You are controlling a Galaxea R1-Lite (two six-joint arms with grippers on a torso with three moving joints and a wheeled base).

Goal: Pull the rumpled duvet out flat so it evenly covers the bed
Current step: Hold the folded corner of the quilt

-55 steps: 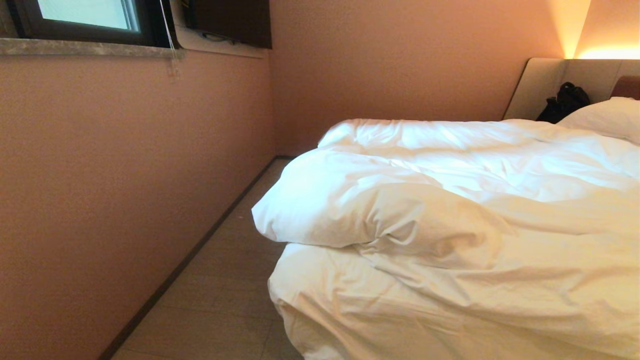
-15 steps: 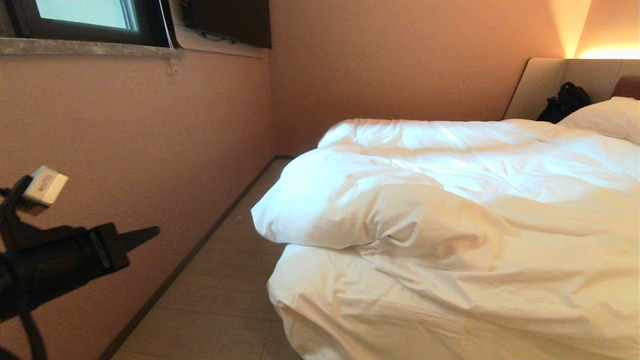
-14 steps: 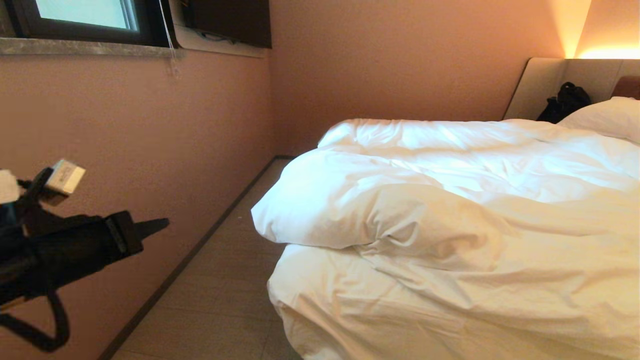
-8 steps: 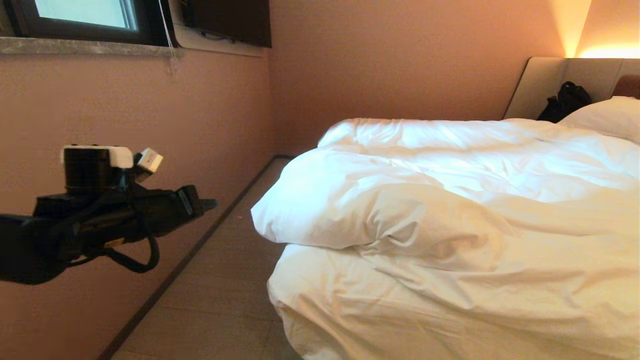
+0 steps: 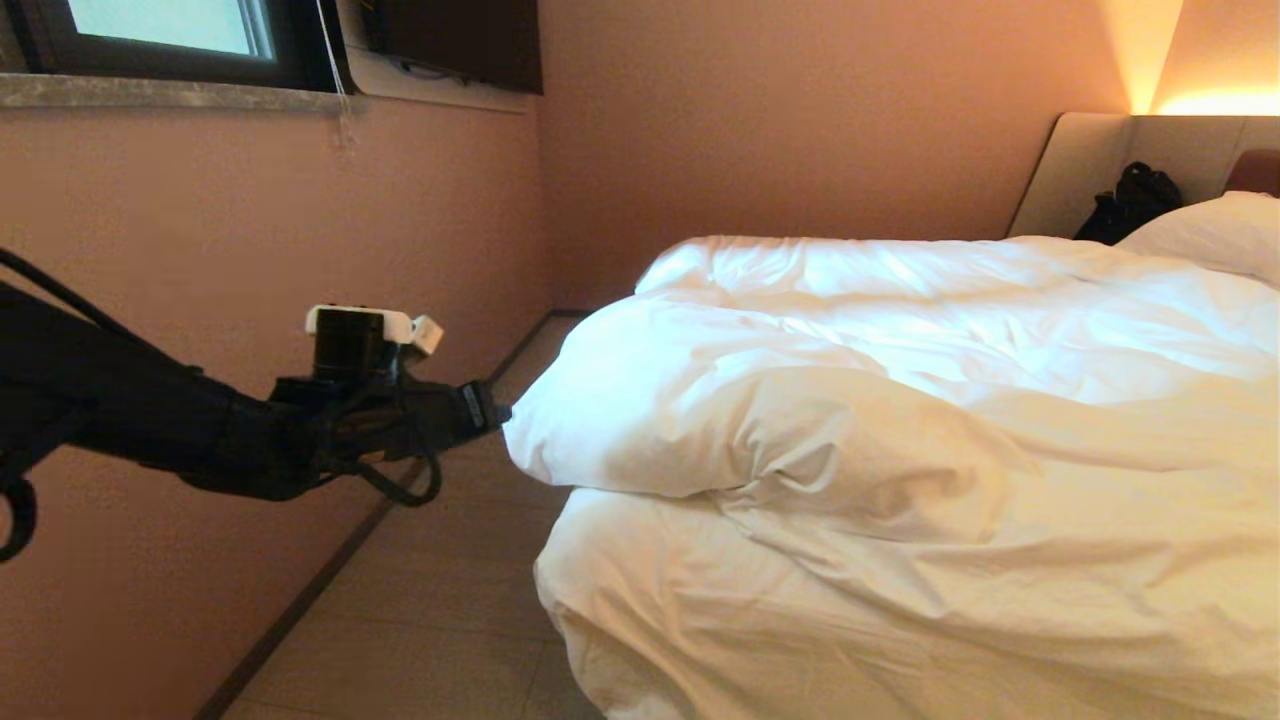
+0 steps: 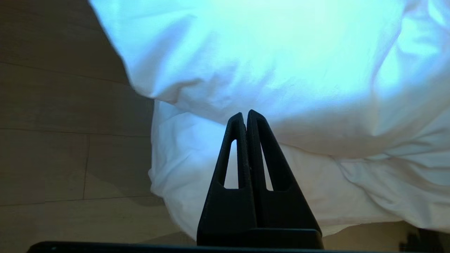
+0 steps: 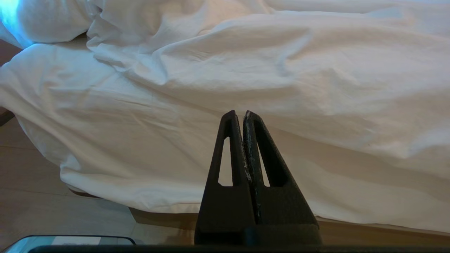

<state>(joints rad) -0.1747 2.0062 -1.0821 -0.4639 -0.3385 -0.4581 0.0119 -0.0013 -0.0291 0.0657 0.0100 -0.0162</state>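
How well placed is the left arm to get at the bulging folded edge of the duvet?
Probably well: the left gripper sits right beside the duvet fold, nothing between, though its jaws are shut.

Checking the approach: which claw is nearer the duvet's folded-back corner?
Left. The left claw is shut, its tip right at the duvet corner. The right claw is shut, held off the bedside.

One duvet [image 5: 900,420], one pillow [image 5: 1210,235], one bag [image 5: 1125,205].
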